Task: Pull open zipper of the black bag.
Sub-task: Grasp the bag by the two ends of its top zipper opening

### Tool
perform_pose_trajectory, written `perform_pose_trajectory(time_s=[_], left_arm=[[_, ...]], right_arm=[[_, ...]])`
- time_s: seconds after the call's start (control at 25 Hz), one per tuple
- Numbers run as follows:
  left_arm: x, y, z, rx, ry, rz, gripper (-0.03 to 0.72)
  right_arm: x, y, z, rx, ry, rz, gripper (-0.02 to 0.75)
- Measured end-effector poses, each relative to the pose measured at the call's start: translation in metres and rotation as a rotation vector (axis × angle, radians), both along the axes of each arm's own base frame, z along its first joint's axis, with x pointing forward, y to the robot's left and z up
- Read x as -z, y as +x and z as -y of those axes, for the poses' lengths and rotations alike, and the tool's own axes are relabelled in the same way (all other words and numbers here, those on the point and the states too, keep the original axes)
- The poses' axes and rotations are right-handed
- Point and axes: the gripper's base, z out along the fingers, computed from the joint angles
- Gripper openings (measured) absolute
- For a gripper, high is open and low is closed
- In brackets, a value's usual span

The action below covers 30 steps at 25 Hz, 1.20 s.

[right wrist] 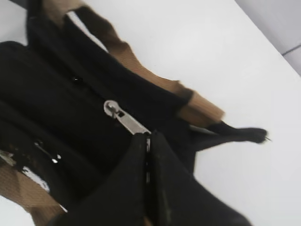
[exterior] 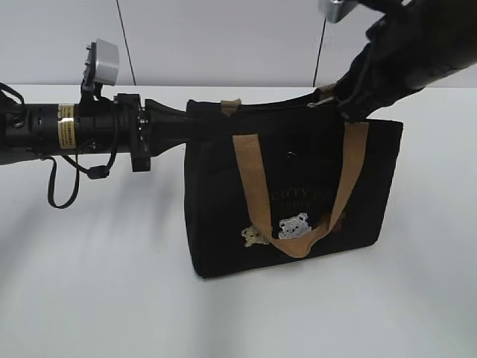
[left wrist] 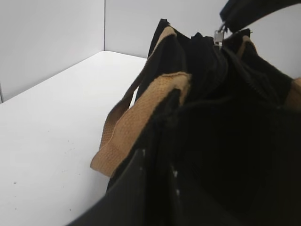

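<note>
Left end effector (exterior: 186, 127) is clamped narrow on the black bag (exterior: 298, 171) at its left end, steadying it upright on the worktop (exterior: 97, 298). The zipper (right wrist: 124, 120) runs left-right along the top edge; right end effector (right wrist: 148, 141) pinches its pull near the right end. Risk: the thin pull slipping free, or the bag tipping.

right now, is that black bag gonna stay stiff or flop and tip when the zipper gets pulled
Probably floppy: the black bag is soft fabric, and its top edge sags between the grippers. It may tip or slide, since it stands free on the smooth table. The left gripper clamped on its end likely steadies it.
</note>
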Motion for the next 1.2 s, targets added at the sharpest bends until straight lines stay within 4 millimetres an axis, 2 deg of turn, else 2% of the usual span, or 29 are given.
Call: perform_pose_trajectory(time_s=[0.16, 0.28, 0.72, 0.84, 0.96, 1.04, 1.2], left_arm=[[0.0, 0.0, 0.0, 0.0, 0.0, 0.0, 0.038], [0.0, 0.0, 0.0, 0.002, 0.001, 0.0, 0.038], [0.0, -0.001, 0.0, 0.008, 0.005, 0.001, 0.046], [-0.001, 0.0, 0.0, 0.001, 0.001, -0.008, 0.109], [-0.006, -0.001, 0.0, -0.002, -0.003, -0.027, 0.241], [-0.016, -0.003, 0.0, 0.005, -0.009, -0.04, 0.286], [-0.047, -0.011, -0.004, -0.025, 0.063, -0.051, 0.31]], right_arm=[[-0.011, 0.004, 0.027, 0.12, 0.034, 0.003, -0.015], [-0.012, 0.005, 0.042, 0.171, 0.031, -0.02, -0.015], [-0.014, 0.005, 0.04, 0.19, 0.079, -0.034, 0.003], [-0.021, 0.007, 0.039, 0.19, 0.092, -0.021, 0.108], [-0.029, 0.008, 0.039, 0.188, 0.099, -0.013, 0.298], [-0.034, 0.008, 0.038, 0.185, 0.099, -0.019, 0.389], [-0.041, 0.007, 0.038, 0.178, 0.093, -0.044, 0.451]])
